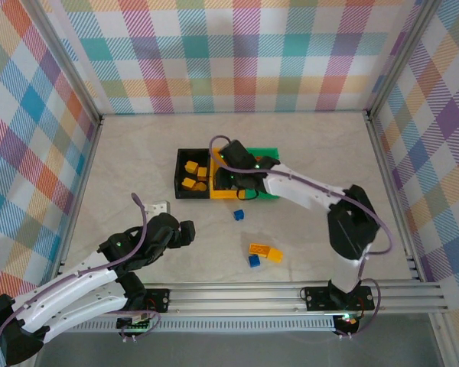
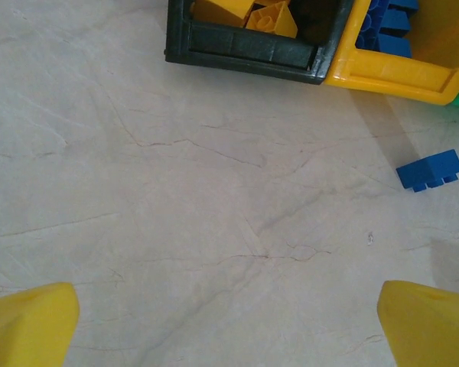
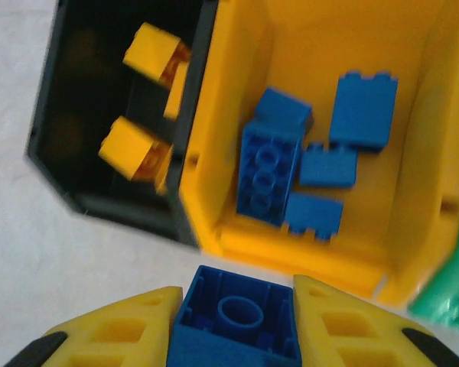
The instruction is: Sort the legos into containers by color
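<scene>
- The right gripper (image 3: 239, 294) pinches one blue brick (image 3: 233, 329) between its two yellow fingers (image 3: 130, 329). The hollow underside of the brick faces the wrist camera.
- In this wrist view the held brick is at the 6 o'clock wall of the yellow-orange bin (image 3: 413, 153).
- Inside that bin lie the blue legos (image 3: 271, 176), about five, close together, some of them touching.
- The black bin (image 3: 53, 115) is joined at its 9 o'clock side and holds orange-yellow legos (image 3: 141, 145). A corner of the green bin (image 3: 451, 298) shows at 4 o'clock.
- In the top view the right arm (image 1: 314, 195) reaches over the green bin, so it covers most of it and also part of the yellow-orange bin.
- Loose on the table (image 1: 138, 153), a small blue lego (image 1: 239, 215) lies near the bins at their 6 o'clock. Further in the same direction an orange lego (image 1: 265, 251) lies with a second blue lego (image 1: 254, 261) just beside it.
- The left gripper (image 1: 185, 229) is at 7 o'clock of the bins, its jaws spread wide over bare table. In its wrist view the black bin is at 12 o'clock and the small blue lego at 2 o'clock.
- A small white block (image 1: 161, 207) lies near it, at 11 o'clock.
</scene>
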Available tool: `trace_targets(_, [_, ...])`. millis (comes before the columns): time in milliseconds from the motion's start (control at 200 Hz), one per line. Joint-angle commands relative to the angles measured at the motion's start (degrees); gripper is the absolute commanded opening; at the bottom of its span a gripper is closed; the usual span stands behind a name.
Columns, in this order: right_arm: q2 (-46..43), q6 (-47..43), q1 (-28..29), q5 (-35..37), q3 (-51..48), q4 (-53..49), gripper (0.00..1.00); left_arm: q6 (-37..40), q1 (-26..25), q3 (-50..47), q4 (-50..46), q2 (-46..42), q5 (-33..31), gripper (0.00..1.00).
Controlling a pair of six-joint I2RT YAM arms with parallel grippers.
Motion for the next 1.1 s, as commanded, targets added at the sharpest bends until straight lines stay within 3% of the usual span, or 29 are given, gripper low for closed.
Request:
trace_targets(0, [6.0, -3.6, -1.6, 2.1, 6.8, -4.0, 0.33, -1.0, 0.2, -0.4, -1.3, 0.0, 1.5, 1.00])
trace_targets(155, [12.0, -3.8, -2.4, 3.9, 15.8, -7.9, 0.39, -1.6, 0.2, -0.6, -2.5, -0.6, 2.8, 1.00])
trace_targets(250, [12.6, -4.0, -2.7, 3.9, 18.1, -8.9, 0.56, -1.5, 0.1, 0.1, -3.0, -0.7, 3.2, 1.00])
trace_targets(450, [3.5, -5.0, -2.0, 2.0, 10.0, -5.4, 0.71, -1.1, 0.2, 1.4, -3.3, -0.4, 2.6, 1.00])
trace_targets(770, [-12.3, -2.6, 3.2, -1.6, -16.0, 0.7, 0.77, -1.4, 0.1, 1.6, -2.5, 2.2, 0.6, 1.00])
trace_targets(830, [-12.2, -2.7, 3.9, -2.3, -19.1, 2.3, 0.82, -1.5, 0.2, 1.6, -2.3, 3.0, 0.5, 1.00])
trace_targets(1095, [-3.7, -5.9, 4.4, -0.7, -19.2, 3.9, 0.80, -2.4, 0.2, 1.6, -1.5, 5.1, 1.0, 1.00])
